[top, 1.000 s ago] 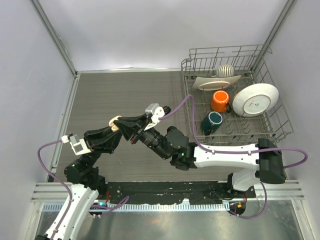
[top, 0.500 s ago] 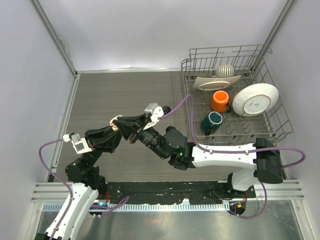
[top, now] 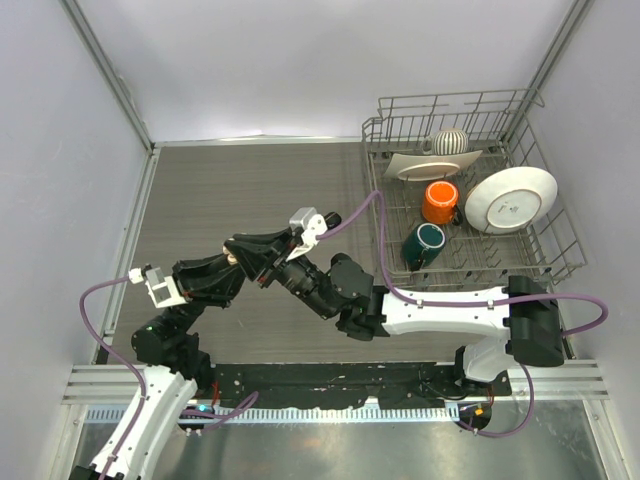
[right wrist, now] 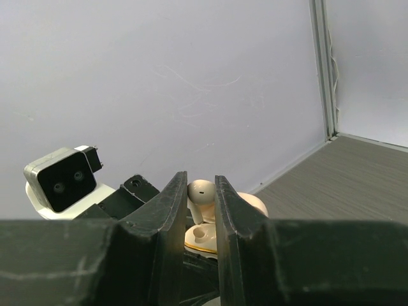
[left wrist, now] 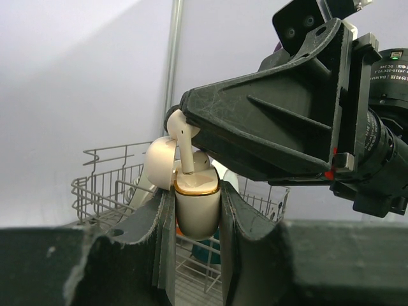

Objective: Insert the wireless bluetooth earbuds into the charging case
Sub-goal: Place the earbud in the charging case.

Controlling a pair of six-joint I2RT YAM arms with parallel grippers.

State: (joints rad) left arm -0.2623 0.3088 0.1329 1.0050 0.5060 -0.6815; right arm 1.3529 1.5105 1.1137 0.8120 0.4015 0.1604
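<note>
Open charging case [left wrist: 197,213] tight in left pincer [left wrist: 196,194], 1 white earbud [left wrist: 182,137] tight in right pincer [right wrist: 201,185], stem at case rim

We count one white earbud [left wrist: 184,141], one charging case [left wrist: 196,209], and two tools: the left tool [left wrist: 196,192] and the right tool [right wrist: 201,186]. In one wire rack [top: 455,98] we count two plates, a large plate [top: 510,198] and a tilted plate [top: 430,164], and three cups: orange cup [top: 439,202], teal cup [top: 424,245], striped cup [top: 449,140].
</note>
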